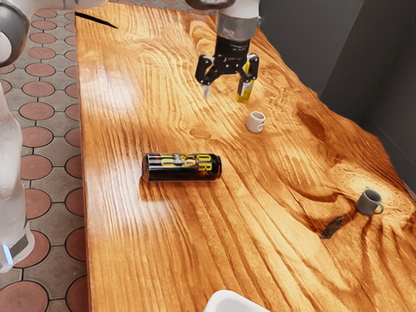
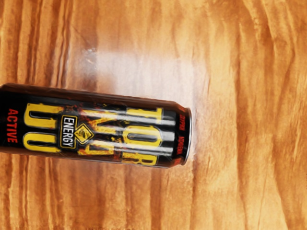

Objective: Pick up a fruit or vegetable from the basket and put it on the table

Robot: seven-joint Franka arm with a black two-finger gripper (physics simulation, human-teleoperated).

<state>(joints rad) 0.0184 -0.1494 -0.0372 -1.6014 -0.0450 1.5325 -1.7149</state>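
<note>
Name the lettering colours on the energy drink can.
Yellow, red and white on the can, clearest in the wrist view.

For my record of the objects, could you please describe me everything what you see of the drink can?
The can is a cylinder lying on its side on the wooden table. It looks like shiny metal, black with large yellow letters, small red words and a yellow diamond beside ENERGY. A silvery rim shows at one end; whether it is opened, I cannot tell. Only the table touches it.
</note>
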